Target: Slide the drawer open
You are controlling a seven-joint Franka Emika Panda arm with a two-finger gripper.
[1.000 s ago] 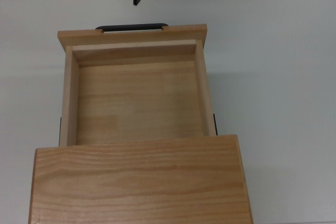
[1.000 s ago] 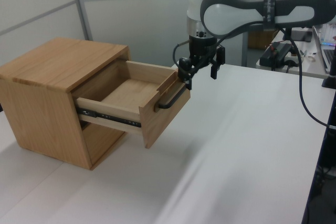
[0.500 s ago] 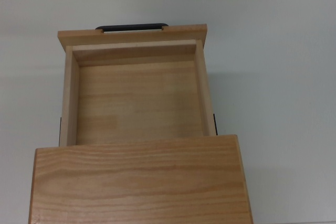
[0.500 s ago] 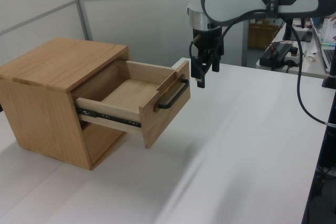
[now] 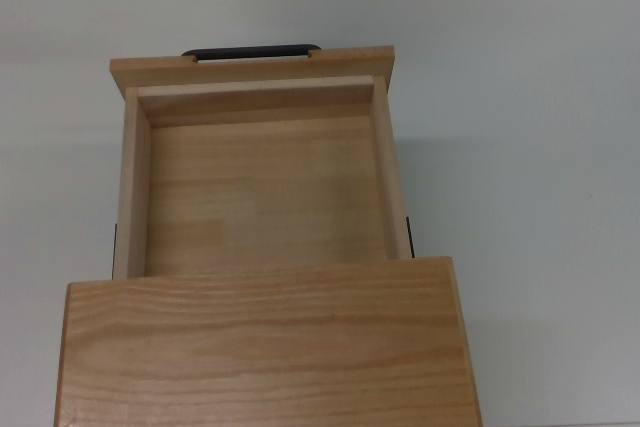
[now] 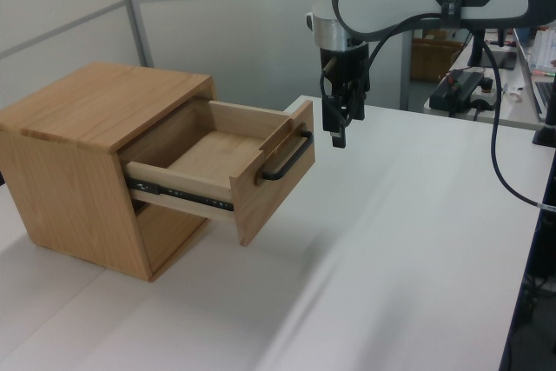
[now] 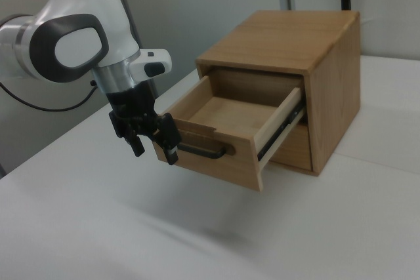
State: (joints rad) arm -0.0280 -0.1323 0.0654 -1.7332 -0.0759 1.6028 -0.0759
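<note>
Nearest in the right view: bare white surface [image 7: 131, 227], nothing on it. Behind it, gripper [image 7: 152, 143] hangs just off the handle [image 7: 203, 151], at the right view's left end of the bar, not touching it. Jaws apart, holding nothing. In the left view the gripper [image 6: 336, 123] sits beside the front panel's far corner, clear of the wood.

Drawer [image 5: 262, 182] is slid well out of the cabinet [image 5: 265, 342], roughly most of its travel, black side rail [image 6: 178, 193] exposed. Judgement: opening looks essentially done. If more travel is wanted, re-grip the bar mid-length and pull straight along the rails; an end grip risks racking the drawer. Otherwise back away from the handle without clipping the panel.

Contents: drawer tray is empty, bare wood floor visible in the top view. Lower part of the cabinet front is visible below the drawer, plain wood.
</note>
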